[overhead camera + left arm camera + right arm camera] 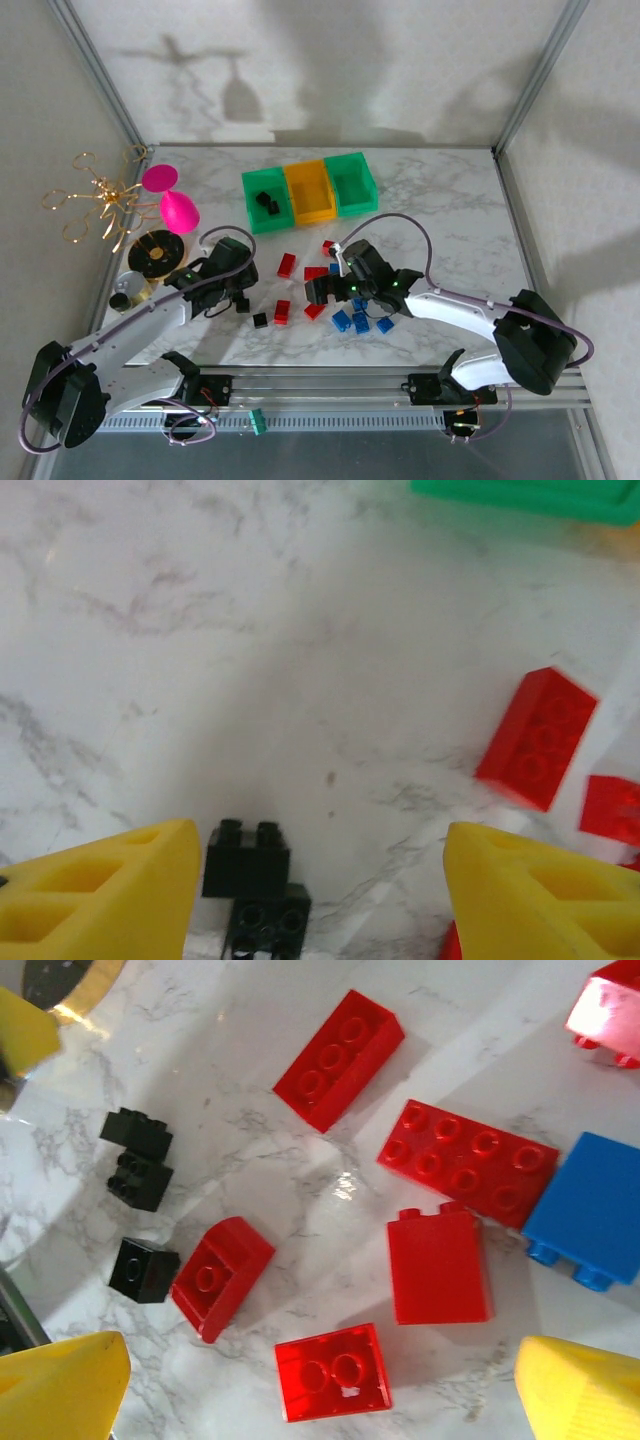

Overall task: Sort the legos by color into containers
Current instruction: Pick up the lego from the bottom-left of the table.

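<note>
Three joined bins stand at the back: a green bin (265, 198) holding two black bricks (266, 203), an orange-yellow bin (309, 190) and a second green bin (351, 182). Red bricks (287, 264), blue bricks (360, 315) and a black brick (260, 320) lie scattered mid-table. My left gripper (240, 296) (320, 890) is open, low over the marble. Two black bricks (247, 858) sit just inside its left finger (100, 890). My right gripper (325, 293) (320, 1390) is open above the red cluster. A small red brick (332, 1371) lies between its fingers, untouched.
A pink goblet toy (176, 205), a gold wire ornament (100, 195) and a black-and-gold disc (155, 252) stand at the left edge. More red bricks (467, 1161), a blue brick (590, 1210) and black bricks (143, 1268) lie close around the right gripper.
</note>
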